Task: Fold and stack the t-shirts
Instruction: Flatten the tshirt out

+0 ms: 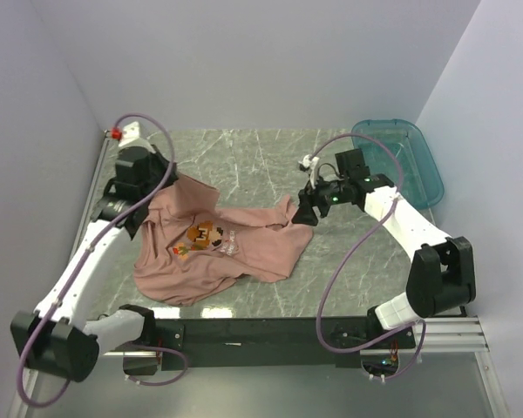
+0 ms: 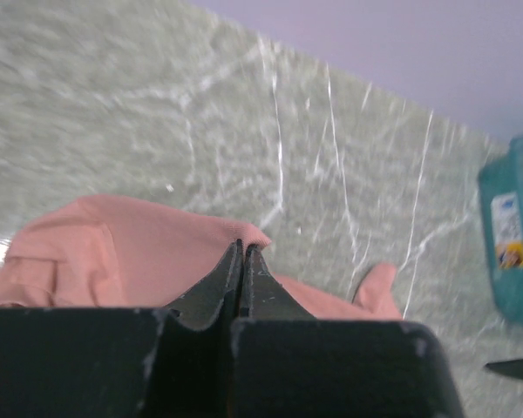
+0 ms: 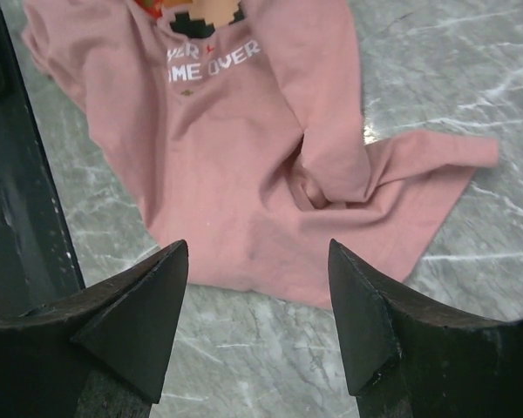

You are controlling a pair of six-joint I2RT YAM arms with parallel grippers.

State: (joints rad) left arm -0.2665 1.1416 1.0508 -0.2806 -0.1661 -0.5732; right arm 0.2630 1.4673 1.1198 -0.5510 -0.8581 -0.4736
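One salmon-pink t-shirt (image 1: 218,248) lies crumpled on the marble table, its pixel-character print and white lettering facing up. My left gripper (image 1: 168,179) is at the shirt's far left corner. In the left wrist view its jaws (image 2: 242,247) are pressed together with the pink cloth (image 2: 113,252) bunched right at their tips. My right gripper (image 1: 307,211) hovers over the shirt's right edge. Its fingers (image 3: 258,248) stand wide apart above the hem (image 3: 244,157) and hold nothing.
A teal plastic tub (image 1: 401,161) sits at the table's far right corner and shows at the right edge of the left wrist view (image 2: 514,226). Grey walls close in the back and both sides. A black rail (image 1: 244,331) runs along the near edge.
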